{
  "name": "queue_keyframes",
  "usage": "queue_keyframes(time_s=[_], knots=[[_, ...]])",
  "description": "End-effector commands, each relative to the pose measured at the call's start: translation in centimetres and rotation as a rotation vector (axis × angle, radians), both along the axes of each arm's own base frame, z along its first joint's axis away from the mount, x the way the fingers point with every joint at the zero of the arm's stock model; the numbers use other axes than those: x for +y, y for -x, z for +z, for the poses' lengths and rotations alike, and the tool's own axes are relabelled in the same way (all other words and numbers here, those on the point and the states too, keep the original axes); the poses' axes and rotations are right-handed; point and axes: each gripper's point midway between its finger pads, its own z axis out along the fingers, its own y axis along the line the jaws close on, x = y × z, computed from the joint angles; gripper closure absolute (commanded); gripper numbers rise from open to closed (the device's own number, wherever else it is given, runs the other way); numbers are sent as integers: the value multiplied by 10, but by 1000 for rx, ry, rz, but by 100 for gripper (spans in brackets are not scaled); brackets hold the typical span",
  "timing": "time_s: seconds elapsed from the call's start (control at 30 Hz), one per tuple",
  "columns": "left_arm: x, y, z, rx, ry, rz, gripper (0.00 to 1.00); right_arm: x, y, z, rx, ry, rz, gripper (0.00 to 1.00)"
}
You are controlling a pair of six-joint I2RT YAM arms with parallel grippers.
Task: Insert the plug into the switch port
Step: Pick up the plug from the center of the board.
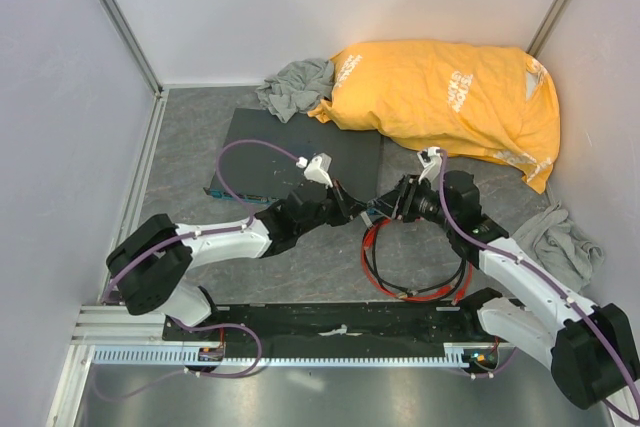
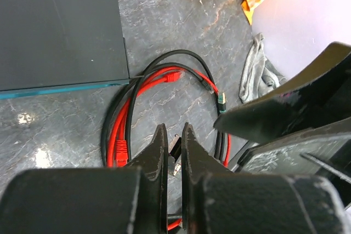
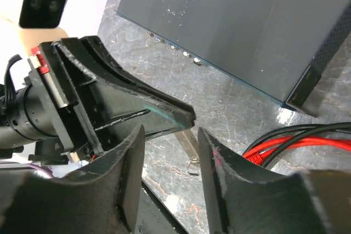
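Note:
The plug (image 2: 176, 149) is a small silver metal module pinched between the nearly closed fingers of my left gripper (image 2: 173, 127). In the right wrist view the plug (image 3: 189, 149) sticks out past the left fingertip (image 3: 170, 114), and my right gripper (image 3: 171, 132) stands open around it, not touching it. Both grippers meet over the table's middle, left (image 1: 358, 209) and right (image 1: 385, 209). The dark grey switch (image 1: 300, 152) lies flat behind them. Its blue-green front edge (image 3: 186, 54) with small ports faces them, a little way from the plug.
The red cable coil (image 1: 410, 262) with black cables lies right of the switch, with loose red plug ends (image 2: 174, 75) and a green-tipped black connector (image 2: 221, 100). A yellow bag (image 1: 450, 97) and grey cloths (image 1: 300, 82) (image 1: 565, 242) lie behind and to the right. White walls surround the table.

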Motion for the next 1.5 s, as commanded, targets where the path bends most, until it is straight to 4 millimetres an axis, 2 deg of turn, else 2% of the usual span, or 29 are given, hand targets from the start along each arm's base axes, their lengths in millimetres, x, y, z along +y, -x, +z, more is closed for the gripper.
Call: queue_keyframes(time_s=[0.0, 0.1, 0.13, 0.23, 0.27, 0.33, 0.37, 0.47, 0.63, 0.77, 0.93, 1.13, 1.33, 1.37, 1.4, 1.43, 1.47], knots=[[4, -1, 42, -133, 93, -20, 98, 0, -8, 22, -87, 54, 24, 45], [17, -5, 48, -160, 111, -22, 98, -6, -10, 14, -123, 170, 62, 34], [21, -6, 48, -163, 120, -25, 98, -6, -9, 7, -141, 214, 103, 33], [32, -5, 57, -187, 185, -56, 98, 4, 2, 2, -130, 198, 207, 31], [35, -4, 62, -201, 204, -71, 99, 14, 11, 10, -151, 131, 278, 31], [37, 2, 67, -222, 215, -109, 99, 23, 17, 14, -164, 73, 331, 31], [38, 1, 72, -235, 224, -112, 98, 28, 21, 24, -193, 30, 371, 31], [42, 5, 81, -264, 248, -130, 98, 34, 24, 33, -224, -16, 412, 31], [39, 15, 97, -300, 290, -182, 98, 37, 21, 32, -223, -36, 411, 32], [34, 20, 102, -307, 297, -225, 98, 41, 20, 34, -226, -57, 421, 35], [30, 23, 97, -297, 253, -270, 98, 45, 21, 43, -243, -72, 438, 43], [29, 20, 101, -313, 226, -274, 98, 53, 27, 36, -225, -73, 471, 56], [26, 17, 100, -314, 178, -292, 98, 54, 27, 41, -238, -78, 459, 80], [27, 14, 101, -330, 162, -283, 95, 54, 28, 42, -240, -79, 456, 91], [30, 13, 96, -319, 133, -270, 85, 54, 28, 43, -239, -81, 450, 95], [35, 7, 97, -336, 109, -229, 80, 54, 29, 42, -232, -81, 442, 98], [42, 5, 108, -383, 92, -210, 75, 53, 29, 43, -235, -81, 432, 100]])
